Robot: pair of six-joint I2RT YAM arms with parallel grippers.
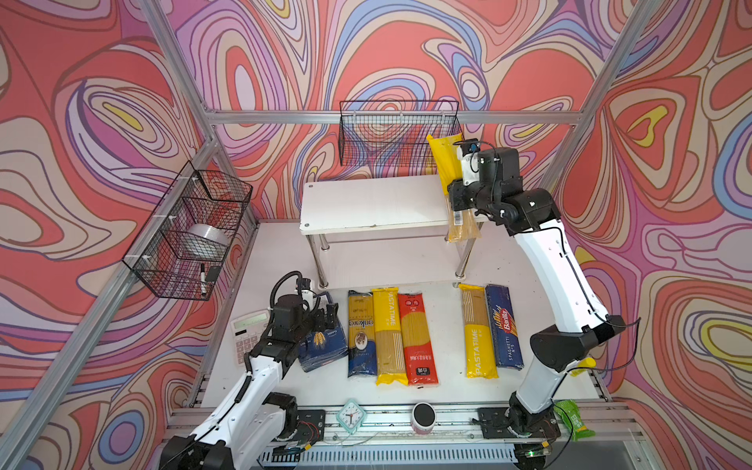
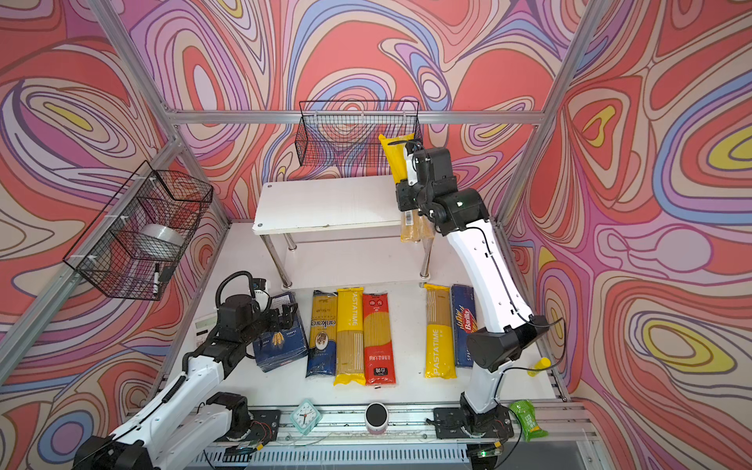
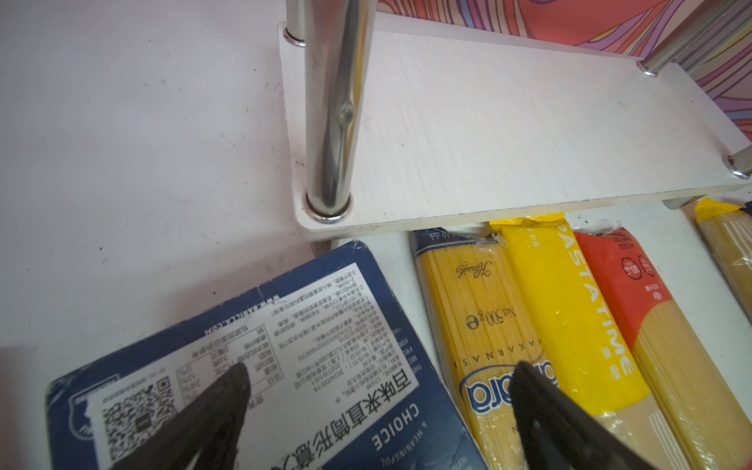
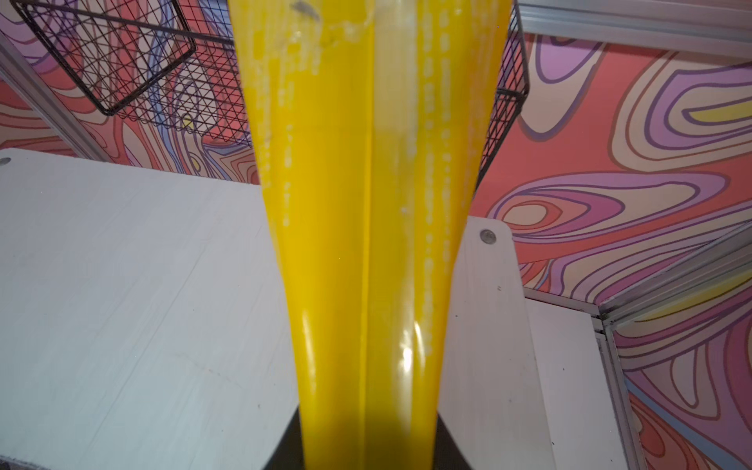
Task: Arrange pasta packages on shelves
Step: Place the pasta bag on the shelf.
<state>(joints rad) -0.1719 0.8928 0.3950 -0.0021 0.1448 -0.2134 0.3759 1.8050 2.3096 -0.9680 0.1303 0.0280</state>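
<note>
- The yellow barcode pack (image 1: 442,159) is standing nearly upright, gripped at mid-length by the right end effector (image 1: 459,198). Its yellow end is rising above the end effector and its clear barcode end is hanging below.
- The right end effector is clenching this pack. In the right wrist view the pack (image 4: 366,244) is running straight out from between the fingers.
- The rack's top board (image 1: 366,203) is lying just beneath this end effector, at the end nearest the right arm.
- The left end effector (image 1: 325,314) is hovering released, fingers spread, over the wide Barilla box (image 1: 321,346) on the tabletop (image 1: 447,386). Contact cannot be determined.
- Beside that end effector, toward the right arm, the dark-blue bag (image 1: 360,333), a PASTATIME pack (image 1: 388,333) and the red bag (image 1: 417,337) are lying side by side.
- Past a gap, a second PASTATIME pack (image 1: 478,333) and the narrow Barilla box (image 1: 504,325) are lying together.
- The rack's lower board (image 3: 508,122) is lying ahead of the left end effector.
</note>
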